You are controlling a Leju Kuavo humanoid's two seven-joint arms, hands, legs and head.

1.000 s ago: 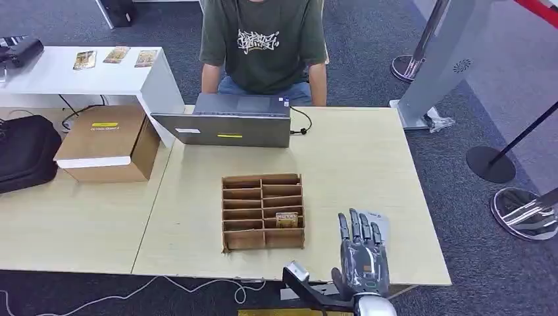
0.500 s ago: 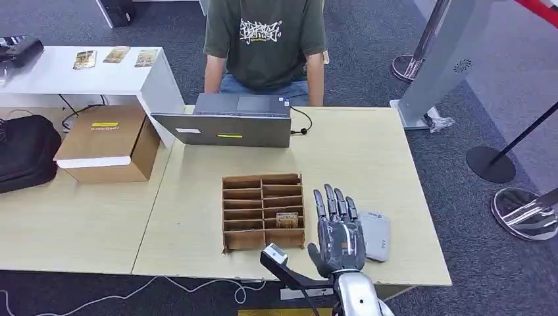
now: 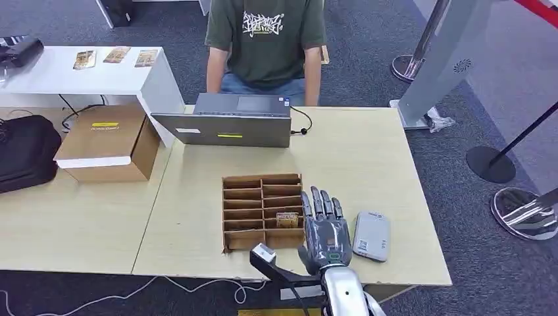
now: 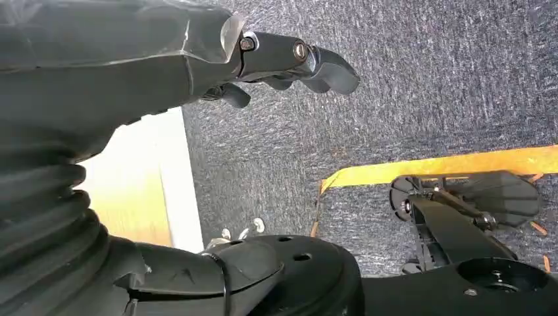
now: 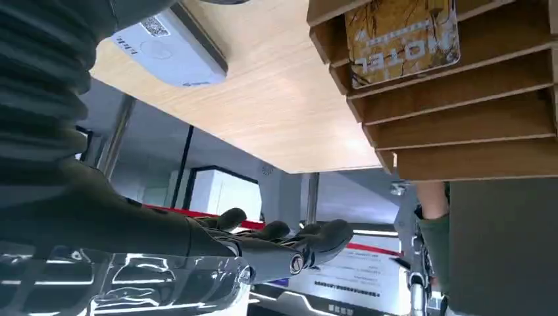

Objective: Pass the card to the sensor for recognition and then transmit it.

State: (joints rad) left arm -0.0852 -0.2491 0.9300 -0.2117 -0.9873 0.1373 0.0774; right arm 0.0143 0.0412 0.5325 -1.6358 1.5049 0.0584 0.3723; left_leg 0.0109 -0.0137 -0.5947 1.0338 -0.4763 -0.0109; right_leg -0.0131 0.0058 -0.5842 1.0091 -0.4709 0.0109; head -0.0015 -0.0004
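A gold-printed card stands in a slot on the right side of the brown cardboard organizer; the right wrist view shows the card close up. The grey sensor lies flat on the table to the organizer's right, and it shows in the right wrist view as the sensor. My right hand hovers between them, fingers spread and straight, holding nothing, its fingertips beside the card's slot. My left hand hangs beside the table edge above the carpet, with nothing in it.
A grey laptop sits behind the organizer, and a person sits beyond it. A cardboard box and a black bag lie on the left. A white side table carries three cards. Stanchion bases stand on the right.
My right hand has moved left, from above the sensor to the organizer's right edge, uncovering the sensor. The person has shifted slightly.
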